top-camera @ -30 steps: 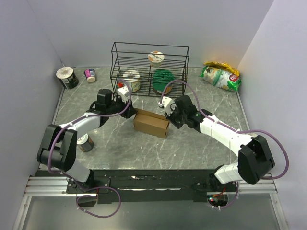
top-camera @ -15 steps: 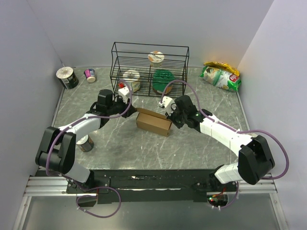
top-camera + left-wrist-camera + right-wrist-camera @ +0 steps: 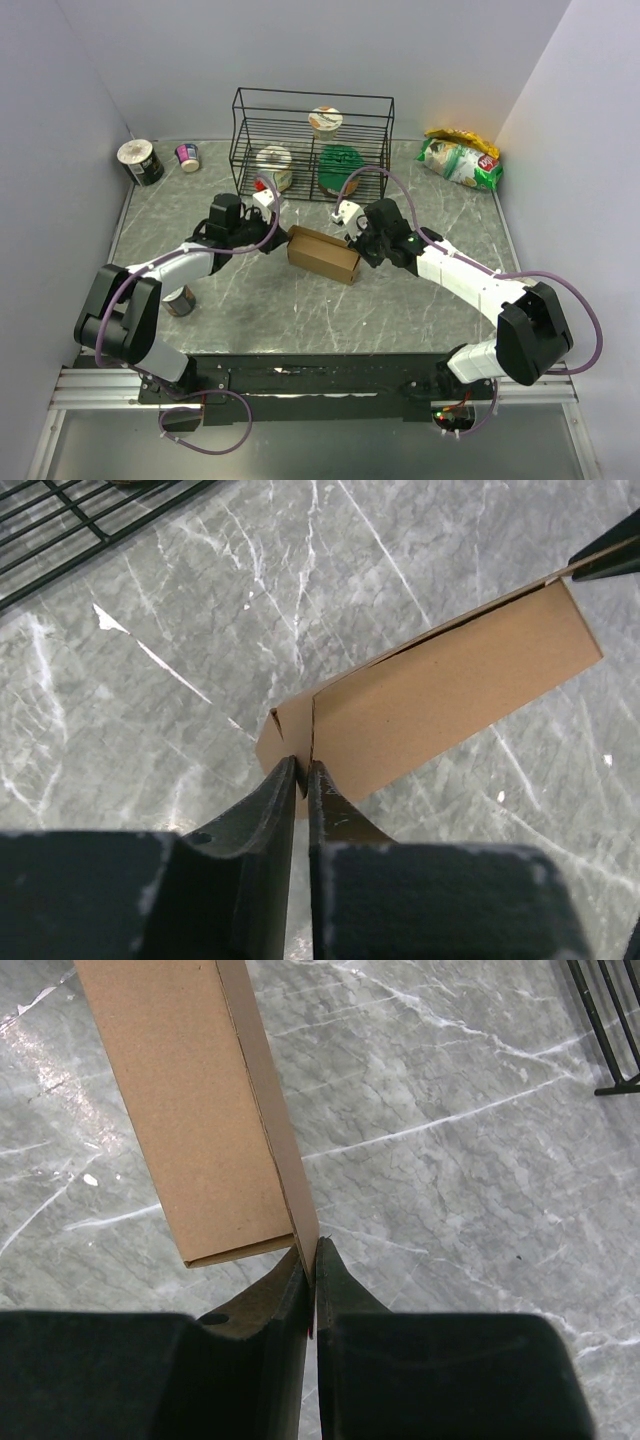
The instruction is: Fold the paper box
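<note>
The paper box (image 3: 322,255) is a small oblong brown carton in the middle of the marble table, between my two arms. My left gripper (image 3: 278,243) is shut on a thin flap at the box's left end; in the left wrist view the fingertips (image 3: 290,780) pinch the cardboard edge of the paper box (image 3: 440,695). My right gripper (image 3: 356,252) is shut on the wall at the right end. The right wrist view shows its gripper (image 3: 308,1258) clamped on a thin cardboard panel of the paper box (image 3: 190,1110).
A black wire rack (image 3: 312,140) with cups and a green lid stands behind the box. A can (image 3: 141,161) and a small cup (image 3: 188,156) sit back left, a snack bag (image 3: 460,158) back right, another can (image 3: 178,299) by the left arm.
My left gripper moved right to the box's left end and closed on its flap. The box shifted slightly right and back. The right gripper kept its grip.
</note>
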Available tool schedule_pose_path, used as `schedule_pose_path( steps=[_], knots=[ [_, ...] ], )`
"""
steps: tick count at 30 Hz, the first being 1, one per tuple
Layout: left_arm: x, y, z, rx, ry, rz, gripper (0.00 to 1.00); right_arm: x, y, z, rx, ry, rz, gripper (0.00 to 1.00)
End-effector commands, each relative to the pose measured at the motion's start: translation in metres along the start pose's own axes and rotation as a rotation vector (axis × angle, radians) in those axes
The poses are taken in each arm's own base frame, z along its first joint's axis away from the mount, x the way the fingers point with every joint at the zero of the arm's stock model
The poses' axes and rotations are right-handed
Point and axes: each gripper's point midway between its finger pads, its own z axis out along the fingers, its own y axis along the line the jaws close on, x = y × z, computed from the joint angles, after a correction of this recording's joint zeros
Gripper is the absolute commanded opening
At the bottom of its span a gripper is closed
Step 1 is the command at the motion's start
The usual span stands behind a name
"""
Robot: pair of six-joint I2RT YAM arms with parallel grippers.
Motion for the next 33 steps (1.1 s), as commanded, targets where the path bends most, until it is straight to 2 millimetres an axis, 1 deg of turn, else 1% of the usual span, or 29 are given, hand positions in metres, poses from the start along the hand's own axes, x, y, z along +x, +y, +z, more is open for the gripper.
schedule_pose_path(
  steps=[1, 5, 11, 15, 24, 28, 31, 33],
  knots=[
    [-0.014, -0.013, 0.0, 0.025, -0.059, -0.035, 0.09, -0.03, -0.008, -0.011, 0.036, -0.085, 0.003, 0.12],
    [-0.02, -0.015, 0.0, 0.028, -0.085, -0.074, 0.07, -0.029, -0.008, -0.009, 0.038, -0.076, 0.004, 0.13],
    [-0.01, -0.015, 0.005, 0.025, -0.062, -0.111, 0.06, -0.028, -0.008, -0.009, 0.041, -0.075, 0.005, 0.13],
    [-0.009, -0.019, 0.006, 0.031, -0.072, -0.138, 0.06, -0.028, -0.009, -0.008, 0.044, -0.07, 0.008, 0.13],
    [0.015, -0.021, 0.009, 0.011, -0.034, -0.178, 0.06, -0.027, -0.01, -0.009, 0.056, -0.074, 0.008, 0.13],
    [0.025, -0.016, 0.007, -0.032, -0.021, -0.195, 0.06, -0.028, -0.011, -0.009, 0.059, -0.081, 0.012, 0.13],
    [0.03, -0.017, 0.005, -0.04, -0.018, -0.212, 0.06, -0.027, -0.011, -0.008, 0.059, -0.076, 0.013, 0.13],
    [0.037, -0.017, 0.004, -0.053, -0.009, -0.225, 0.06, -0.027, -0.012, -0.009, 0.068, -0.078, 0.017, 0.13]
  ],
)
